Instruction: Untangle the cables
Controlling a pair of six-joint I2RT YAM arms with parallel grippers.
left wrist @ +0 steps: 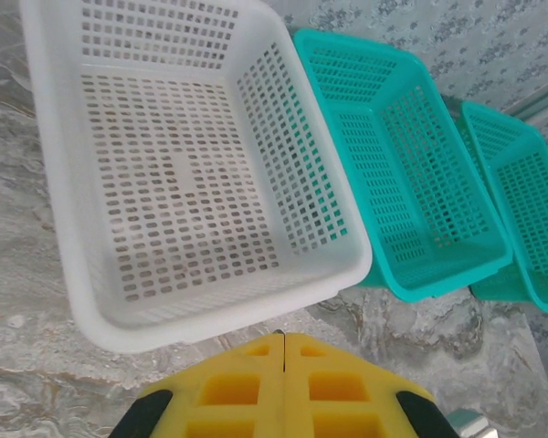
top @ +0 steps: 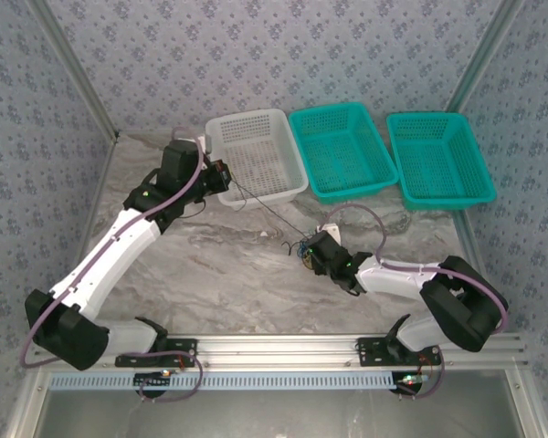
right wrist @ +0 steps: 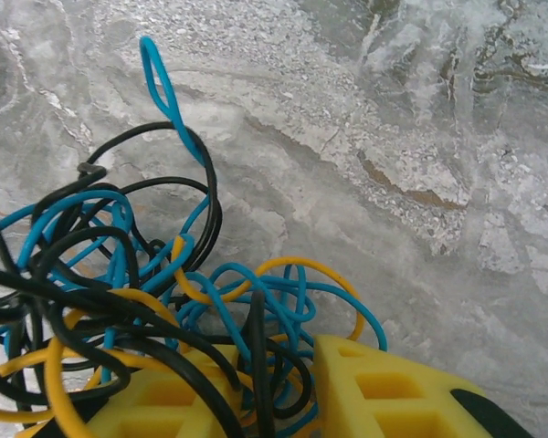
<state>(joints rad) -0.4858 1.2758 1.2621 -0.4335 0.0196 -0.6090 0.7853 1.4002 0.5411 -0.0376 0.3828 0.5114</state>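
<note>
grey-white marbled table (top: 219, 265) forms the work surface, enclosed by patterned walls (top: 283, 55). three perforated baskets stand in a row at the far edge: a white basket (top: 256, 155) on the left, a middle teal basket (top: 342, 151) beside it and a right teal basket (top: 438, 157).

the cables (right wrist: 146, 292) lie as one tangled bundle of black, blue and yellow wire on the bare table near its centre, in front of the baskets and apart from them. one blue loop (right wrist: 164, 91) sticks out of the bundle over the marble.

the right gripper (top: 308, 253) lies low on the table with its tip at the bundle. in the right wrist view its yellow fingers (right wrist: 384, 392) are partly open at the tangle. several strands run through the narrow gap between them and drape over the pads.

the left gripper (top: 223, 175) hangs at the near left corner of the white basket. in the left wrist view its yellow pads (left wrist: 228, 383) are pressed together, with a thin black line pinched in the seam. in the top view the black cable (top: 260, 208) runs as a thin line from this gripper, past the basket's front, to the bundle at the right gripper.
</note>
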